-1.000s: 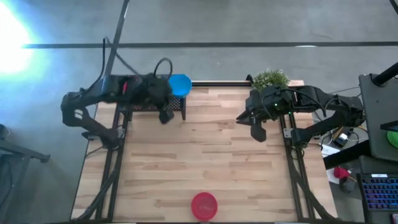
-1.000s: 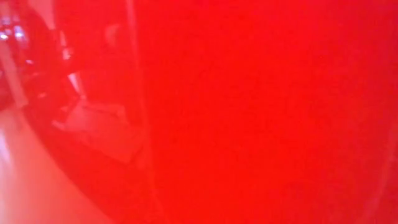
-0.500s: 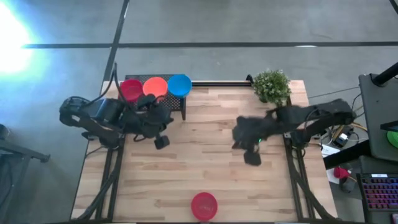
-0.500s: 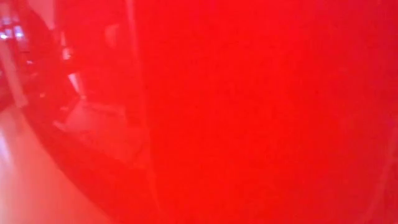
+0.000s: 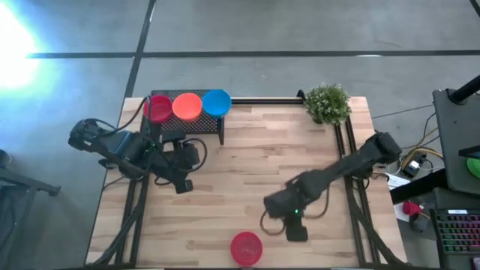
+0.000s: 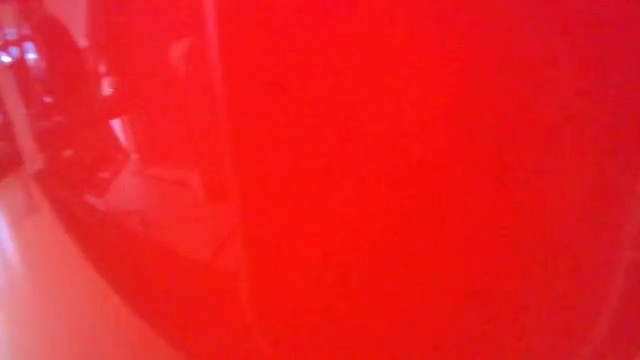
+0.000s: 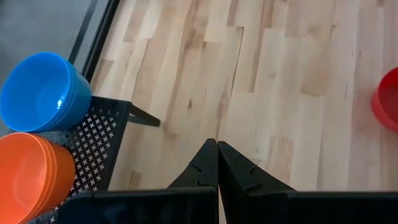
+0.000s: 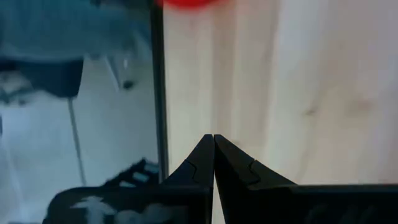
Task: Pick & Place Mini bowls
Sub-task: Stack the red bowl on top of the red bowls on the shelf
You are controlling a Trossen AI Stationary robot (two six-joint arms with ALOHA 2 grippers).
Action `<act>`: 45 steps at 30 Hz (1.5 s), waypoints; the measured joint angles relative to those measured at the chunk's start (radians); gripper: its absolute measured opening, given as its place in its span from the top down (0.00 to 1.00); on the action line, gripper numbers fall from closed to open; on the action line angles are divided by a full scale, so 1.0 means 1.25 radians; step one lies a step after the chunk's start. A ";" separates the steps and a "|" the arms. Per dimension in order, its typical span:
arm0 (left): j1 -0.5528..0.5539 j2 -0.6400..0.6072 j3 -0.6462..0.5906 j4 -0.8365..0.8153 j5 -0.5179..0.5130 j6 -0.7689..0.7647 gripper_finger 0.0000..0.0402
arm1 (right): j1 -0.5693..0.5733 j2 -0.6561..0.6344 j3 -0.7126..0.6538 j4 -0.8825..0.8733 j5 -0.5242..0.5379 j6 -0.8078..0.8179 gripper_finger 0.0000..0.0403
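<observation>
Three mini bowls, red [image 5: 157,108], orange [image 5: 187,105] and blue [image 5: 217,102], sit in a row on a black perforated stand [image 5: 201,129] at the table's far left. A fourth bowl, red [image 5: 246,247], rests on the table at its near edge and fills the low view [image 6: 400,180]. My left gripper [image 5: 182,185] is shut over bare wood, nearer than the stand; its wrist view shows the blue bowl [image 7: 43,93] and the orange bowl [image 7: 31,174]. My right gripper [image 5: 295,232] is shut, just right of the near red bowl [image 8: 186,3].
A small green potted plant [image 5: 328,102] stands at the far right corner. A black rail [image 8: 158,93] runs along the table's edge close to my right gripper. Bare wood [image 5: 247,172] lies between the two arms. A keyboard and clutter [image 5: 457,229] sit off the table's right side.
My left gripper has drawn back from over the stand toward the near edge and a little left, uncovering the red and orange bowls. My right gripper has swept from beside the plant toward the near edge, ending beside the near red bowl. No bowl has moved.
</observation>
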 joint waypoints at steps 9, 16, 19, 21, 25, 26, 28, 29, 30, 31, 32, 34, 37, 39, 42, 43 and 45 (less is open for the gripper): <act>-0.010 -0.049 -0.046 0.000 0.001 -0.020 1.00 | 0.036 0.131 0.001 0.130 -0.066 0.037 0.98; -0.021 -0.076 -0.052 0.000 0.005 -0.022 1.00 | 0.036 0.182 0.002 0.230 -0.063 0.073 0.98; -0.022 -0.083 -0.052 0.000 0.005 -0.022 1.00 | 0.036 0.205 0.002 0.258 -0.063 0.072 0.98; -0.022 -0.083 -0.053 0.002 0.005 -0.022 1.00 | 0.035 0.213 0.002 0.260 -0.062 0.065 0.98; -0.022 -0.077 -0.064 0.006 0.019 -0.018 1.00 | 0.029 0.201 0.002 0.276 -0.026 0.047 0.98; -0.022 -0.076 -0.071 0.006 0.028 -0.016 1.00 | 0.028 0.193 0.002 0.276 -0.002 0.046 0.98; -0.022 -0.077 -0.088 0.009 0.036 -0.018 1.00 | 0.024 0.182 0.002 0.275 0.041 0.045 0.98; -0.022 -0.078 -0.097 0.010 0.037 -0.021 1.00 | 0.023 0.178 0.002 0.277 0.058 0.050 0.98; -0.022 -0.079 -0.106 0.010 0.039 -0.025 1.00 | 0.022 0.177 0.002 0.278 0.073 0.053 0.98; -0.022 -0.079 -0.113 0.009 0.040 -0.032 1.00 | 0.021 0.177 0.002 0.277 0.082 0.059 0.98; -0.022 -0.079 -0.119 0.010 0.040 -0.037 1.00 | 0.021 0.177 0.002 0.277 0.091 0.063 0.98; -0.022 -0.079 -0.131 0.012 0.046 -0.041 1.00 | 0.021 0.177 0.002 0.277 0.112 0.059 0.98; -0.022 -0.080 -0.142 0.014 0.049 -0.043 1.00 | 0.022 0.177 0.002 0.276 0.143 0.049 0.98; -0.022 -0.080 -0.146 0.013 0.052 -0.046 1.00 | 0.022 0.177 0.002 0.276 0.156 0.047 0.98; -0.022 -0.080 -0.146 0.015 0.058 -0.047 1.00 | 0.021 0.177 0.002 0.277 0.181 0.048 0.98; -0.022 -0.080 -0.145 0.015 0.062 -0.047 1.00 | 0.021 0.177 0.002 0.276 0.189 0.047 0.98; -0.022 -0.080 -0.144 0.022 0.069 -0.046 1.00 | 0.021 0.177 0.002 0.277 0.192 0.047 0.98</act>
